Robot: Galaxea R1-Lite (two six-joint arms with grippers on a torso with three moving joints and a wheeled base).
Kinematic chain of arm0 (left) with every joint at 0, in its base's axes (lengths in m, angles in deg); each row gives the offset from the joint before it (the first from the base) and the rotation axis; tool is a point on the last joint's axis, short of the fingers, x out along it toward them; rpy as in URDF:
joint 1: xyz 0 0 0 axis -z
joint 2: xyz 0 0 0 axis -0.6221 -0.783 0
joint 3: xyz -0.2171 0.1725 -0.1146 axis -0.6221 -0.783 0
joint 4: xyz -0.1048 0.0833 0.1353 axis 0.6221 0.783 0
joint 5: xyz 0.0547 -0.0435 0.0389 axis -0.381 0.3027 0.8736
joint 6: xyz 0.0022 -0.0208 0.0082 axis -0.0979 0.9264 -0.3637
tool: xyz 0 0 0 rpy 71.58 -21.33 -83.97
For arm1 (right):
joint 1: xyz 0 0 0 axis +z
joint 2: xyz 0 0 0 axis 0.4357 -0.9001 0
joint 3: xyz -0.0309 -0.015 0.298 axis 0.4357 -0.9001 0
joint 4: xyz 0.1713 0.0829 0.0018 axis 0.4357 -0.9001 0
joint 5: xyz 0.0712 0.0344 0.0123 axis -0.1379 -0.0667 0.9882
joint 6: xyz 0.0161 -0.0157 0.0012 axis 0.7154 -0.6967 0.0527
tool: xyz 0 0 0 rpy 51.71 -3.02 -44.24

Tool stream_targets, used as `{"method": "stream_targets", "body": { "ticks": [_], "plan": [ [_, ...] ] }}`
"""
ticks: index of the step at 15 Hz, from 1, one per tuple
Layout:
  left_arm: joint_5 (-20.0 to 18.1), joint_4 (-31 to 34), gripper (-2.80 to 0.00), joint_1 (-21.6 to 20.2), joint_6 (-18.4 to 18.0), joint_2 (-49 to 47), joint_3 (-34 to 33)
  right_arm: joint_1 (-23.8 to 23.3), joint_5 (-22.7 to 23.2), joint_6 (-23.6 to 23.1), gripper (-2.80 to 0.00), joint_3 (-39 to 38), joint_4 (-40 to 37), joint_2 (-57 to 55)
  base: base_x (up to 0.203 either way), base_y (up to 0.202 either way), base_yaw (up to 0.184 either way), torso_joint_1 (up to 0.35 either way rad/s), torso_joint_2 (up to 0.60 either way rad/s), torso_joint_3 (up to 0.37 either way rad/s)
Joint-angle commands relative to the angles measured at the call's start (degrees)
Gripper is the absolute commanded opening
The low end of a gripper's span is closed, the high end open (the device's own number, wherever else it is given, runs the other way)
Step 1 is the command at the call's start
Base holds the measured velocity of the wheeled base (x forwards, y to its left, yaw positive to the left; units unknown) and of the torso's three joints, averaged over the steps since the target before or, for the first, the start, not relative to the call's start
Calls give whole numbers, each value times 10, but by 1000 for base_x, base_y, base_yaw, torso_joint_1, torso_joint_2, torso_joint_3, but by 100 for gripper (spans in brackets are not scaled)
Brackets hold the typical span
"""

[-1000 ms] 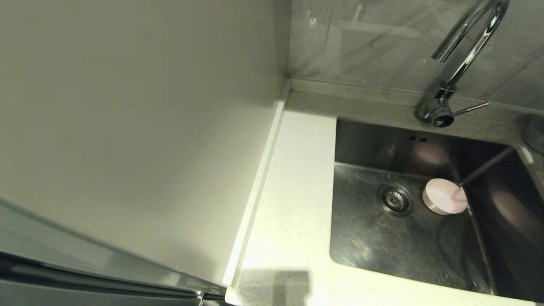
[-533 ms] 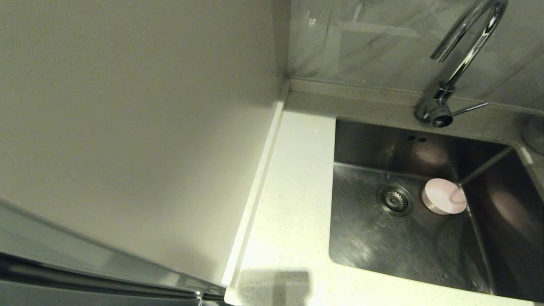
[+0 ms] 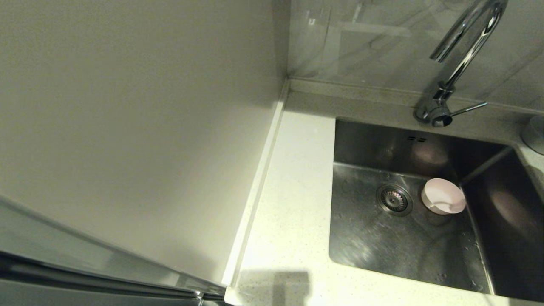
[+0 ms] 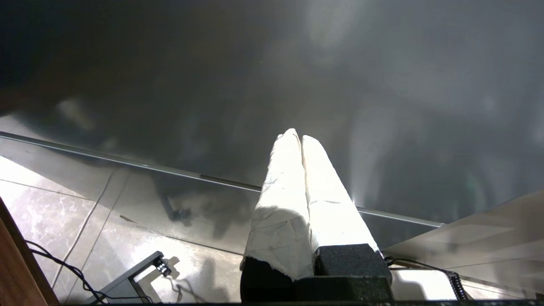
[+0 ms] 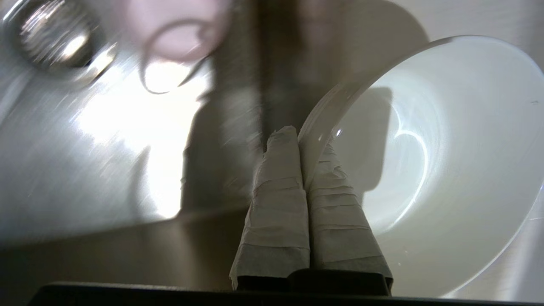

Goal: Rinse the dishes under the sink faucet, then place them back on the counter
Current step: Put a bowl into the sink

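Observation:
A pale pink bowl (image 3: 443,202) rests on the floor of the steel sink (image 3: 374,248), just right of the drain strainer (image 3: 394,199). The right wrist view shows my right gripper (image 5: 302,138) shut on the rim of a pale mint-white bowl (image 5: 446,148), held over the counter at the sink's right edge. The pink bowl (image 5: 178,25) and the strainer (image 5: 55,38) lie beyond it. My left gripper (image 4: 296,136) is shut on nothing, parked low over a tiled floor. Neither gripper shows in the head view. The blue bowl is out of view. The chrome faucet (image 3: 463,46) arches over the sink's back edge.
The speckled counter (image 3: 293,204) runs along the sink's left side, bounded by a plain off-white panel (image 3: 127,127). The faucet's lever (image 3: 469,108) points right. A grey round object (image 3: 534,135) sits at the far right, behind the sink.
The pink bowl has stayed in place in the sink and now shows its hollow instead of a flat pink face. Nothing in the head view has moved.

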Motion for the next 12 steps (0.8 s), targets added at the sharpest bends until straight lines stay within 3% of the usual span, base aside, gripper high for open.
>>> {"method": "stream_targets", "body": {
  "ticks": [1, 7, 10, 12],
  "plan": [
    [0, 0, -280, 0, 0, 2, 0, 66, -6, -1, -280, -70, 0, 73, 0, 0, 0, 0, 0, 0],
    [0, 0, -280, 0, 0, 2, 0, 244, -88, 22, -280, -143, 1, 65, 0, 0, 0, 0, 0, 0],
    [1, 0, -280, 0, 0, 2, 0, 287, -124, 60, -280, -161, 16, 21, 0, 0, 0, 0, 0, 0],
    [0, 0, -280, 0, 0, 3, 0, 297, -144, 75, -280, -181, 67, -18, 0, 0, 0, 0, 0, 0]
  ]
}}
